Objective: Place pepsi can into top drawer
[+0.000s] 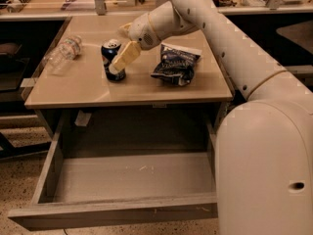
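Observation:
The pepsi can (109, 52) stands upright on the tabletop (88, 84), left of centre. It is dark blue with a silver top. My gripper (117, 65) reaches in from the right and sits against the can's right front side, covering part of it. The top drawer (112, 212) is pulled wide open below the table. Its pale grey floor is bare.
A dark blue and white snack bag (175, 62) lies just right of the can. A clear plastic water bottle (61, 55) lies on its side at the table's left edge. My arm and white base (264, 146) fill the right side. Shelving runs along the back.

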Robot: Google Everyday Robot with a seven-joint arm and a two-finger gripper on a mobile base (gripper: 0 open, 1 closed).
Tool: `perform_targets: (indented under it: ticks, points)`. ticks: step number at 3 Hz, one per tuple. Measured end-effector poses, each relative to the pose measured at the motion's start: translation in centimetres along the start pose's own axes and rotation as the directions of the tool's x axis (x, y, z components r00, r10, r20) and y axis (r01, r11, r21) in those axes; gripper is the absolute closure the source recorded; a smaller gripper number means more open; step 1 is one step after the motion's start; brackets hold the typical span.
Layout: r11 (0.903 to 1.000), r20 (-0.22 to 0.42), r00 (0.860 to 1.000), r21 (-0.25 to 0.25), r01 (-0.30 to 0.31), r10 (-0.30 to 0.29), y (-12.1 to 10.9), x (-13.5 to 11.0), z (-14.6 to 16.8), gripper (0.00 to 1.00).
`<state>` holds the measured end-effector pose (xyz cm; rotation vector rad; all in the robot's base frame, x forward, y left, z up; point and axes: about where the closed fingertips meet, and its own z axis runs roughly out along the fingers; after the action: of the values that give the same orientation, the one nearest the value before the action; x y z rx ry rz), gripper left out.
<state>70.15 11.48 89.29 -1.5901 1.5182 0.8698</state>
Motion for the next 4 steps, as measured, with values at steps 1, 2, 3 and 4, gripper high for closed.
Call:
perform_targets:
  ticks: [1,2,3,4]
  points:
    - [1.0,0.001,1.0,-0.004,-0.004,0.004,0.03,0.11,0.15,0.0]
    - [1.0,0.001,1.0,-0.004,-0.004,0.004,0.04,0.11,0.15,0.19]
    - [1.0,0.001,1.0,-0.004,-0.004,0.004,0.04,0.11,0.15,0.41]
    - [1.0,0.001,1.0,-0.004,-0.004,0.004,0.04,0.11,0.16,0.66]
